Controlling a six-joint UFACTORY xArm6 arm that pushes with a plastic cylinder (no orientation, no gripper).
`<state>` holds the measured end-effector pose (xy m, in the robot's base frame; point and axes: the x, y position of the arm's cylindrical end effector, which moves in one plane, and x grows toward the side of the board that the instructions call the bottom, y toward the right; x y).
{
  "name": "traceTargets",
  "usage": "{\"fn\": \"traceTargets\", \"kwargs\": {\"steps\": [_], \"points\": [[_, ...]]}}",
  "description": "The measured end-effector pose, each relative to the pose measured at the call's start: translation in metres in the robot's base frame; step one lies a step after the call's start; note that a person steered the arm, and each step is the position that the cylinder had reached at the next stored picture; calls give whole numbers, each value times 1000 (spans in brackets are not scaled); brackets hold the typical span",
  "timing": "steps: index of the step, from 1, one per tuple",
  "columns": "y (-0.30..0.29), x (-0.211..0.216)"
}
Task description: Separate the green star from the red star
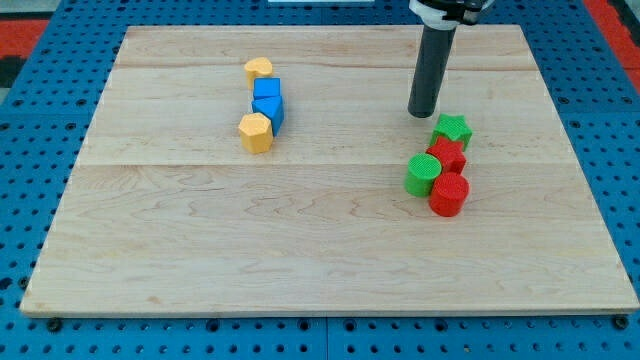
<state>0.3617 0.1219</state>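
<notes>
The green star [453, 130] lies at the view's right, touching the red star [446, 155] just below and left of it. A green cylinder [422, 174] and a red cylinder [449, 194] sit against the red star's lower side. My tip [422, 113] stands on the board just up and left of the green star, a small gap away from it.
A second cluster lies at the view's upper left of centre: a yellow heart-like block [258, 69], two blue blocks [267, 91] [270, 109] and a yellow hexagon [256, 131]. The wooden board [300, 250] sits on a blue pegboard.
</notes>
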Motion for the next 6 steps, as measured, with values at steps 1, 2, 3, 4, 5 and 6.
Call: {"fn": "traceTargets", "kwargs": {"steps": [1,2,3,4,5,6], "points": [[0,-1],[2,-19],[1,2],[-1,23],[7,0],[63,-13]]}}
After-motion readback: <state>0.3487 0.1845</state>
